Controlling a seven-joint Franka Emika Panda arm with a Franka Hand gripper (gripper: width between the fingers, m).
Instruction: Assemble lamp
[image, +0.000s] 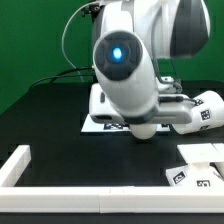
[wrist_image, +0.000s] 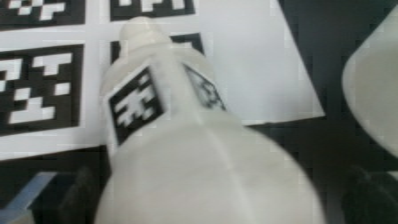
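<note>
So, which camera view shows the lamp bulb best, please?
The wrist view: the bulb fills the frame, lying over the marker board, its tag plain to see. In the exterior view the arm hides most of it; only a rounded white end may show.

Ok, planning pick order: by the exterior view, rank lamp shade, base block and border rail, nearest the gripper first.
1. lamp shade, close by on the exterior view's right.
2. base block, that view's lower right corner.
3. border rail, far left.
</note>
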